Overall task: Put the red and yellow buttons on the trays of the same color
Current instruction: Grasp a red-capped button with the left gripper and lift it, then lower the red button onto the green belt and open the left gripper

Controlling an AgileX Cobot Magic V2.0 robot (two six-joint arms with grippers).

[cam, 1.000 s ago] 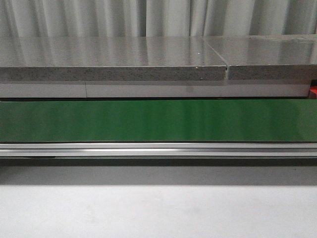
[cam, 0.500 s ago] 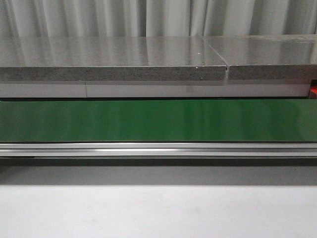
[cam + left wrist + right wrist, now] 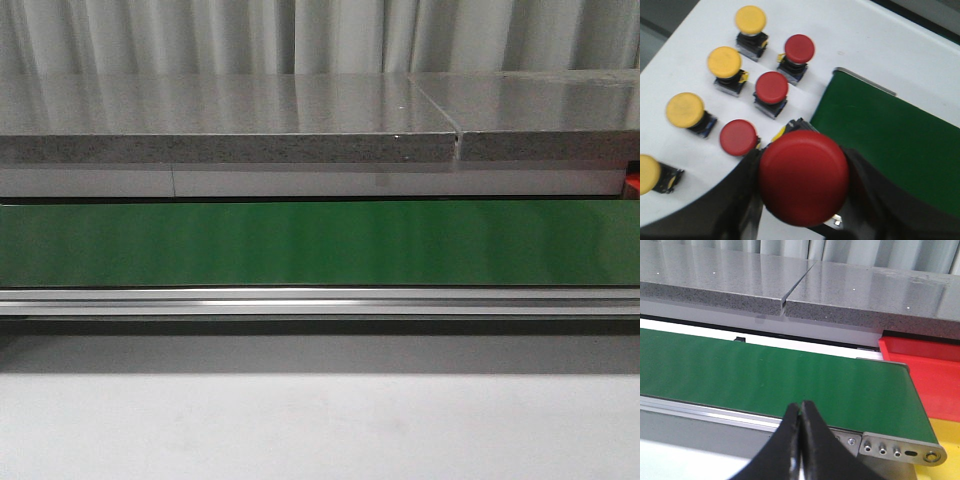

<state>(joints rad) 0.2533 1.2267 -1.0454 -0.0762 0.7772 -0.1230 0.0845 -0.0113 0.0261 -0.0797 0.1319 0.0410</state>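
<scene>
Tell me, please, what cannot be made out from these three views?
- Front view: both arms, all buttons and the yellow tray out of frame; the green conveyor belt shows.
- Left wrist view: the big red round button hides the left gripper fingertips.
- Right wrist view: the red plastic tray and yellow tray are cut off by the edge.

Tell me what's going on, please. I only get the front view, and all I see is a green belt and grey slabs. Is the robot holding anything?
Observer: Yes. The left gripper is shut on a red button; the front view shows neither.
Operator: Are there more buttons somewhere?
Observer: The left wrist view shows three more red buttons and four yellow buttons standing in two rows on a white table, beside the end of the green conveyor belt.
Operator: And the other arm?
Observer: The right gripper is shut on nothing, near the belt's other end.
Operator: Where do the buttons go?
Observer: A red tray and a yellow tray lie past that end.
</scene>
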